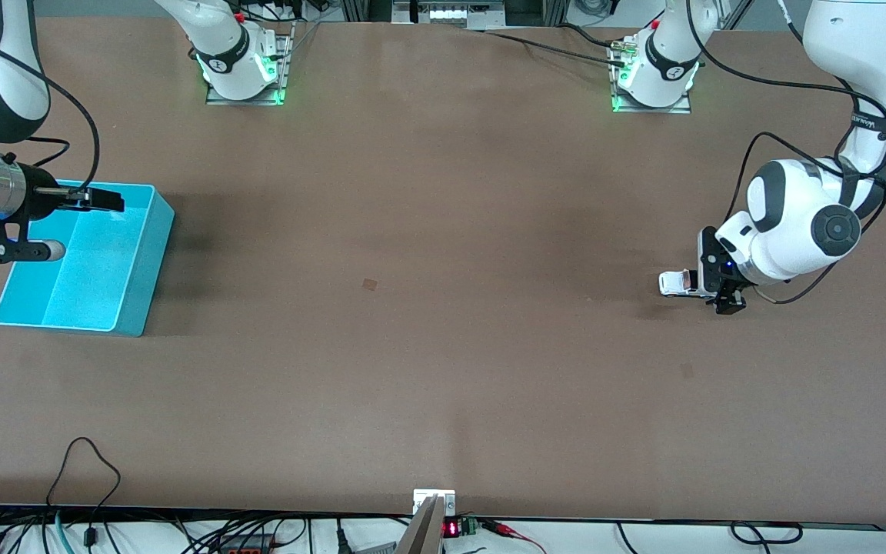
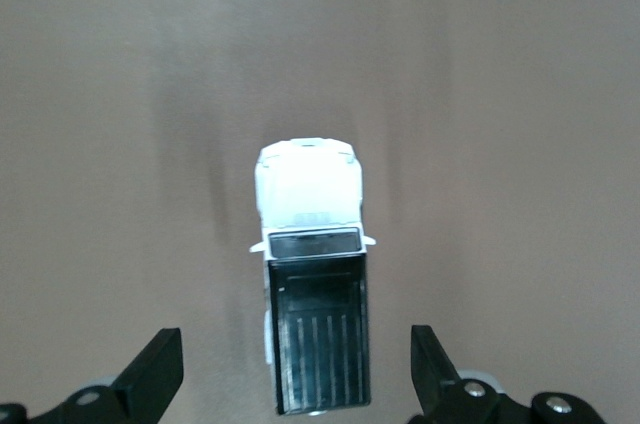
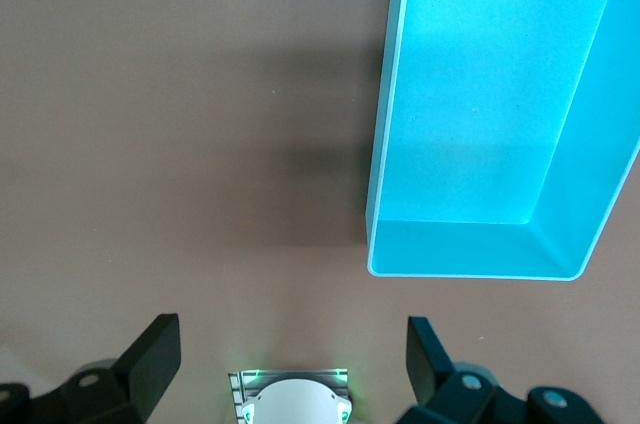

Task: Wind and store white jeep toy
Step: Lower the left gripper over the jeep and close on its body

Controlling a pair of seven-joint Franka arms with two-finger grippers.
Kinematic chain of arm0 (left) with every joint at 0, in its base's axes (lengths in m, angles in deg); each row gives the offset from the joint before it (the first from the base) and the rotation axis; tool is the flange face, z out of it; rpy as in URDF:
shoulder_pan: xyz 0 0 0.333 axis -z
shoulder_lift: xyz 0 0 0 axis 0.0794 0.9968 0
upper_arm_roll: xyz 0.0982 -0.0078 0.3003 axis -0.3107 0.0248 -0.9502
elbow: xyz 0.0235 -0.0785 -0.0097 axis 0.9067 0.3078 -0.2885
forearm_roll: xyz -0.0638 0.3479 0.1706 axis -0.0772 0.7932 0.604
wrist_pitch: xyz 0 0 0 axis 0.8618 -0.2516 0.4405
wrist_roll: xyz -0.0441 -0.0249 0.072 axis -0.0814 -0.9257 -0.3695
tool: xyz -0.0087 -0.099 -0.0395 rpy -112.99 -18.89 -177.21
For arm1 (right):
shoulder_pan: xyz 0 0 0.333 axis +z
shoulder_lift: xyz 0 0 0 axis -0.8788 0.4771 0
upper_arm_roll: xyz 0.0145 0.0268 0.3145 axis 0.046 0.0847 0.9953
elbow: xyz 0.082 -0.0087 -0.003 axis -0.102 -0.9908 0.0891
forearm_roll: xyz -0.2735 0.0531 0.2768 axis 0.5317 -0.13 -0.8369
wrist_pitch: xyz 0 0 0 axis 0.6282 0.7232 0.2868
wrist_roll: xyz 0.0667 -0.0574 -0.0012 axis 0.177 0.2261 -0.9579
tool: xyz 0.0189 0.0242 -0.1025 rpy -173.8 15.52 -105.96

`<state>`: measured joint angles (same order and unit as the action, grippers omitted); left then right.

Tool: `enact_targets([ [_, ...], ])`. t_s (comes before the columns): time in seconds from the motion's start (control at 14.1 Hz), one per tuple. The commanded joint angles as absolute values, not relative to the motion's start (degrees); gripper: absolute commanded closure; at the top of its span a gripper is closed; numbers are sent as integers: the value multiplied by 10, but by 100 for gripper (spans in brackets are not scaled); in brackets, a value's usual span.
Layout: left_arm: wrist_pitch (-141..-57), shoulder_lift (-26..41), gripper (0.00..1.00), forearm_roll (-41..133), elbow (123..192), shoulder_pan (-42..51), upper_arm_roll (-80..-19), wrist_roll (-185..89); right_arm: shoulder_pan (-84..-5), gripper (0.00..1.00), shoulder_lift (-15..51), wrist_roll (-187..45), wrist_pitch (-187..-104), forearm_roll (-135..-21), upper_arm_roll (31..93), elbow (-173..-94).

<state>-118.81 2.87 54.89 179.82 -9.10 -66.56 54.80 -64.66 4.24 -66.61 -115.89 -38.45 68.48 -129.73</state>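
The white jeep toy (image 1: pixel 674 282) stands on the brown table toward the left arm's end, its black rear under my left gripper (image 1: pixel 726 296). In the left wrist view the jeep (image 2: pixel 310 194) points away from the camera. My left gripper (image 2: pixel 295 346) is open, its fingers (image 2: pixel 155 369) on either side of the black rear with a gap on each side. At the right arm's end stands the turquoise bin (image 1: pixel 157 231), with nothing in it. Over its rim hangs my right gripper (image 1: pixel 101 201), open and holding nothing. The right wrist view shows the bin (image 3: pixel 385 144) beside the open gripper (image 3: pixel 293 346).
The two arm bases (image 1: pixel 243 77) (image 1: pixel 654 85) stand along the table edge farthest from the front camera; the right arm's base (image 3: pixel 295 404) also shows in the right wrist view. Cables (image 1: pixel 85 469) lie along the edge nearest that camera. Bare brown tabletop (image 1: pixel 428 269) lies between bin and jeep.
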Motion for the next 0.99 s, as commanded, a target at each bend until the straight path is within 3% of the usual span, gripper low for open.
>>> enact_targets([
  [0.0,-1211,28,0,557,1820,-109,-662,565,-650,0,40,-660,-1152,-378,691,-1299],
  [0.92,-1273,30,0,557,1855,-111,-648,566,-653,0,46,-669,-1151,-378,691,-1298],
])
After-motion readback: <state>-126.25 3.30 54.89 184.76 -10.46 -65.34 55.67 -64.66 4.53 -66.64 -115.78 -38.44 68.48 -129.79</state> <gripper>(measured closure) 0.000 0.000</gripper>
